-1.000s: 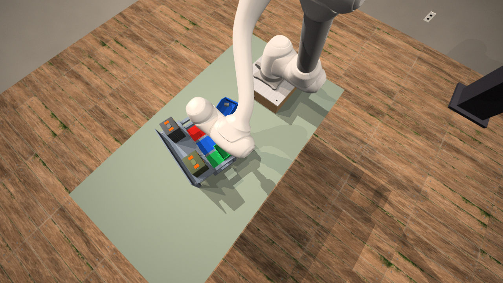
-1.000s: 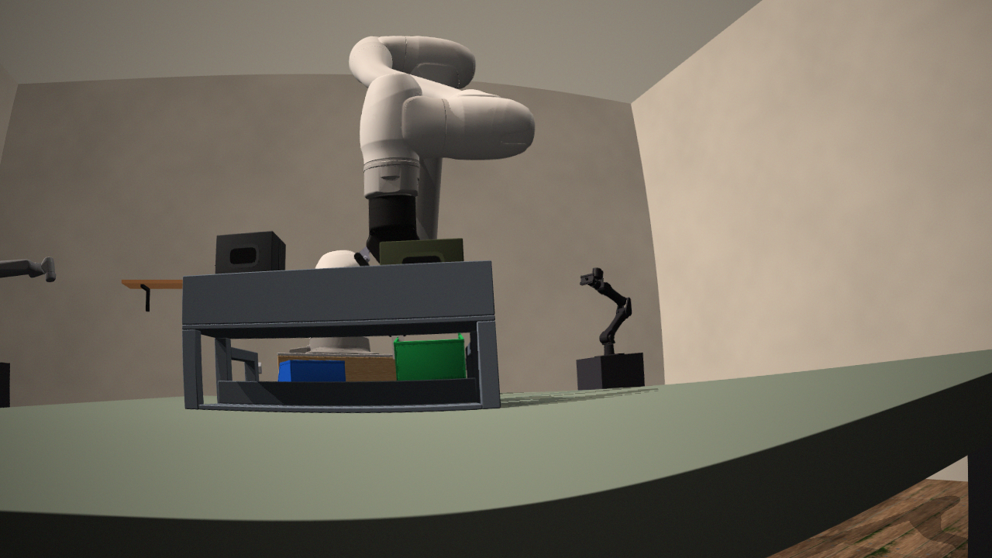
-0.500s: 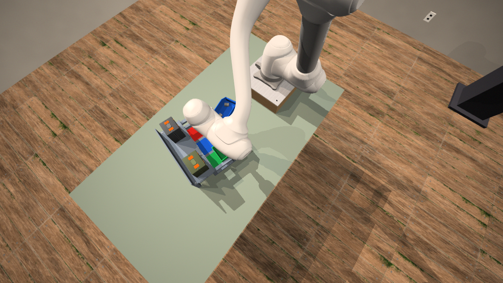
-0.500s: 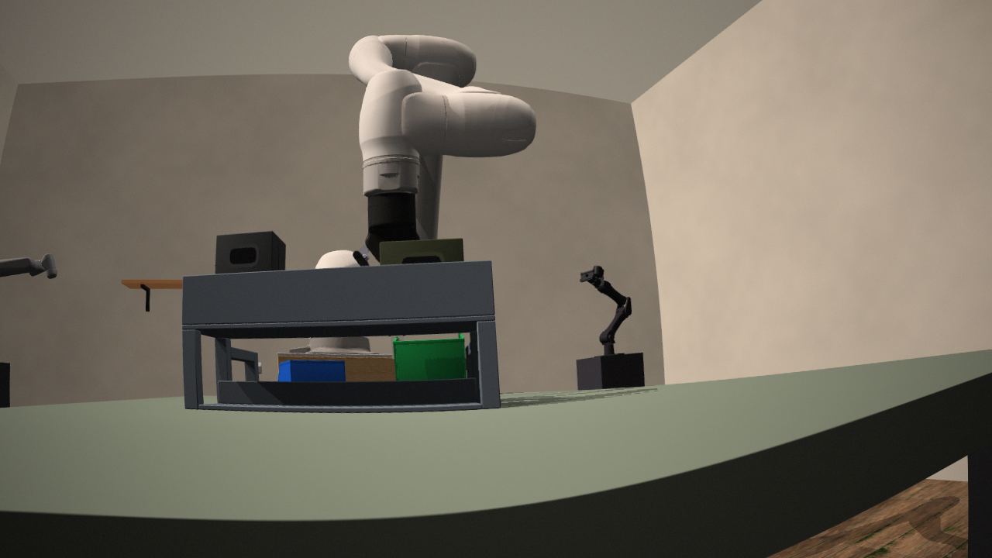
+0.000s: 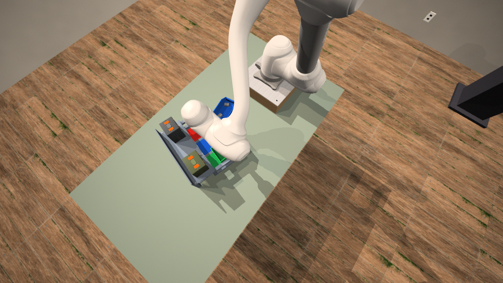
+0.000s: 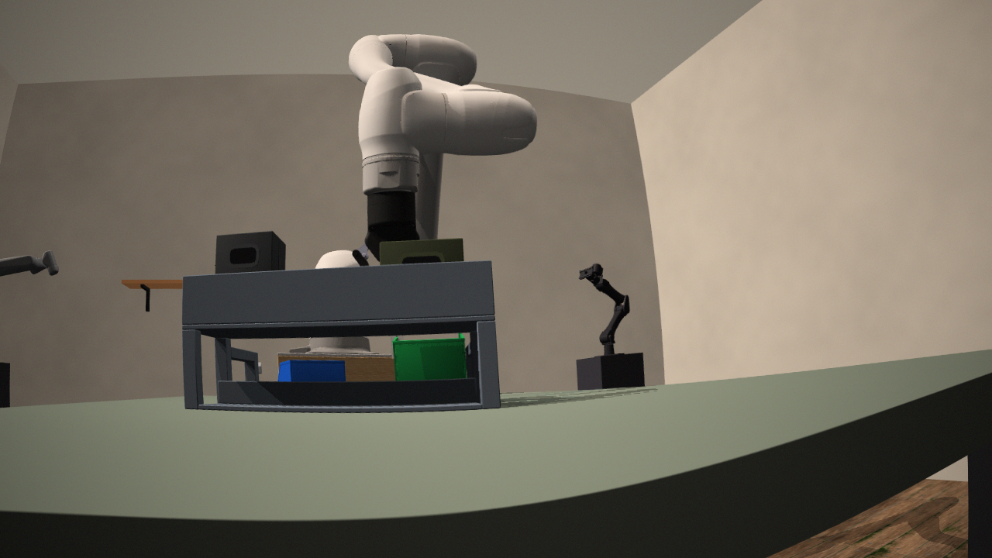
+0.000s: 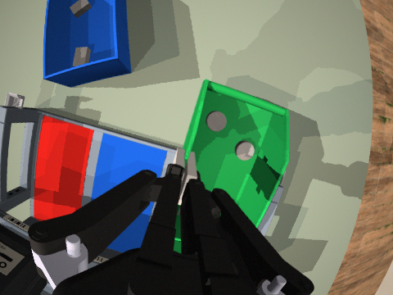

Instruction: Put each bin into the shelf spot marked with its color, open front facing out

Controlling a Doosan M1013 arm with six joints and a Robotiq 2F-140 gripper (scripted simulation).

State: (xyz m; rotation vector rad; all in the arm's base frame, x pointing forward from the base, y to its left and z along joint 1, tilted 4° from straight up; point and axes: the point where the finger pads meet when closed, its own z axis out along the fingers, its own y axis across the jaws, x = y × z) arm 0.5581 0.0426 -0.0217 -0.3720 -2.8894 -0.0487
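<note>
The green bin [image 5: 218, 154] [image 6: 429, 359] [image 7: 229, 135], with two round grey parts inside, is partly over the shelf's [image 6: 339, 298] front edge at the green mark [image 5: 212, 160]. Its low front faces away from the shelf. My gripper [image 7: 182, 161] is shut on the bin's side wall, on the side toward the blue mark [image 5: 204, 145] [image 7: 127, 164]. The red mark [image 5: 193, 134] [image 7: 61, 164] is uncovered. The blue bin [image 5: 224, 106] [image 6: 311, 371] [image 7: 82, 33] stands on the table in front of the shelf with two grey blocks in it. The bin's underside is hidden.
A dark box [image 5: 177, 134] [image 6: 270, 253] and an olive box [image 5: 200, 169] [image 6: 423, 248] stand on the shelf's upper board. Shelf side frames [image 7: 6, 156] [image 6: 487, 360] flank the marks. The robot's base block [image 5: 268, 99] is beyond the blue bin.
</note>
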